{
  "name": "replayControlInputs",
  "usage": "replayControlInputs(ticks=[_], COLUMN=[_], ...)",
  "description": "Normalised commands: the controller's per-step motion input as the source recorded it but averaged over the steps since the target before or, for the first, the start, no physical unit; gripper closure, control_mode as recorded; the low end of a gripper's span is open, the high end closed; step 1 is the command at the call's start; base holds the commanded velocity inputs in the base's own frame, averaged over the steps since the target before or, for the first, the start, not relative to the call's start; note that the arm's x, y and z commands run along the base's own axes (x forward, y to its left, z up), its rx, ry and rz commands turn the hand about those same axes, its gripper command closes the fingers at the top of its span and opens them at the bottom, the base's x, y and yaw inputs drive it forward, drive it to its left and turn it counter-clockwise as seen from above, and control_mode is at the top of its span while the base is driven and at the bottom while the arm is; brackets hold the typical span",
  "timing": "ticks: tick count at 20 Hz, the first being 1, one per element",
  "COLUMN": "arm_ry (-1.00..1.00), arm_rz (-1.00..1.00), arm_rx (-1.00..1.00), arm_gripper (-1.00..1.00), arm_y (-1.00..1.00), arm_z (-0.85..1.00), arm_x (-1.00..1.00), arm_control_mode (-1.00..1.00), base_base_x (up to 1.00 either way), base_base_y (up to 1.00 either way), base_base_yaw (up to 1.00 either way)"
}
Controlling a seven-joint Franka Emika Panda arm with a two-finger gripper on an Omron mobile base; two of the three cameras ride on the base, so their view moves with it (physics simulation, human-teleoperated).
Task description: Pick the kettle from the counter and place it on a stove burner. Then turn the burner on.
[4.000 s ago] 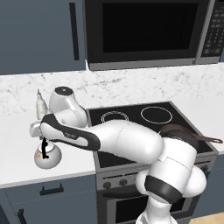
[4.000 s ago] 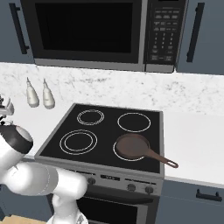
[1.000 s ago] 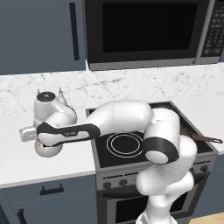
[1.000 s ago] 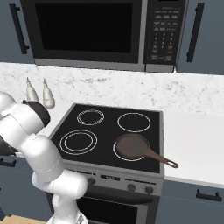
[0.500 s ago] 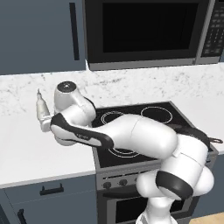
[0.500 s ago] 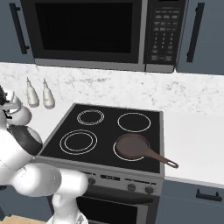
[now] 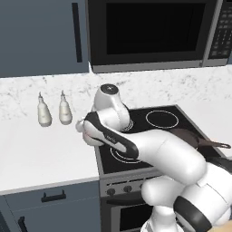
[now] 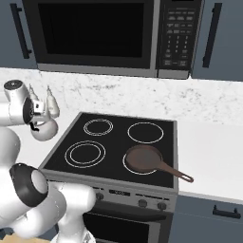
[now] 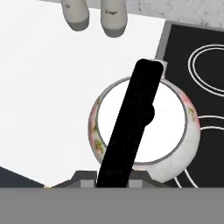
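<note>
The claw (image 8: 34, 124) gripped the black handle of the small round silvery-white kettle (image 9: 144, 131), holding it above the left edge of the black glass cooktop (image 8: 118, 152), beside the white marble-look worktop (image 7: 41, 149); two slim white bottles (image 7: 44, 111) stood farther left.

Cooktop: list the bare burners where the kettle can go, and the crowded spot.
Free: the large front-left burner, and both rear rings. Crowded: front-right, under the frying pan. The kettle hangs at the cooktop's left edge.

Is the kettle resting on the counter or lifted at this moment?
Lifted, it seems: the kettle hangs beside the gripper at the cooktop's left edge; the hand view shows counter and cooktop beneath it.
</note>
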Motion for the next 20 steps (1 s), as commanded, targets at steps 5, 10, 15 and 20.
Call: replayControlInputs(ticks=[5, 10, 15, 20], arm_ry=[0.08, 0.37, 0.37, -0.05], arm_rz=[-0.02, 0.0, 0.0, 0.0], arm_rx=[0.02, 0.0, -0.01, -0.05], arm_gripper=[1.0, 1.0, 1.0, 1.0], arm_y=[-0.96, -0.84, -0.35, 0.0], arm_z=[0.0, 0.01, 0.02, -0.19], arm_x=[0.12, 0.0, 0.0, -0.02], arm_control_mode=[-1.0, -1.0, -1.0, -1.0], base_base_x=[0.0, 0.0, 0.0, 0.0], base_base_y=[0.0, 0.0, 0.0, 0.0], base_base_yaw=[0.0, 0.0, 0.0, 0.0])
